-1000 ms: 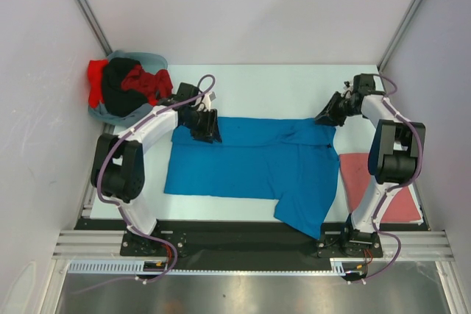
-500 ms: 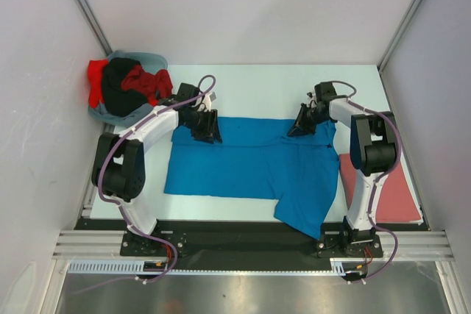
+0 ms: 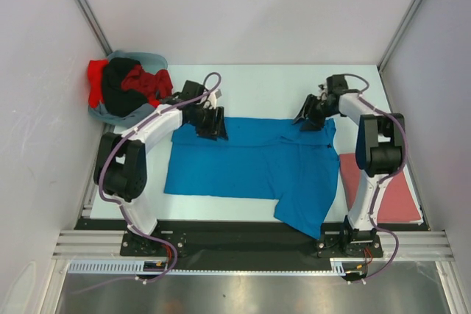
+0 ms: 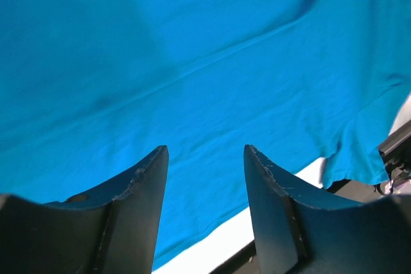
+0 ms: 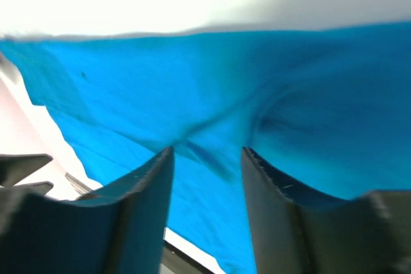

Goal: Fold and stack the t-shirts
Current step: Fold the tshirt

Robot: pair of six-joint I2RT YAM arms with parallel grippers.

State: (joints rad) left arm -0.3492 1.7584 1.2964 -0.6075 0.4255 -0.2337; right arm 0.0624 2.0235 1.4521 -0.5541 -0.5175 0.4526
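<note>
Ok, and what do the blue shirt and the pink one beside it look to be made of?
Blue shirt: soft matte knit cloth, likely cotton jersey; it lies limp, with creases and soft folds in both wrist views. Pink shirt: matte cloth too, folded flat; weave too small to tell.

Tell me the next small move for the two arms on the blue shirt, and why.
Probably lower both pincers and close them on the far edge, ready to fold it over. The blue t-shirt lies flat, with its far side already folded in. The left pincer and right pincer sit open over that edge, holding nothing, with a raised crease just past the right one's tips.
</note>
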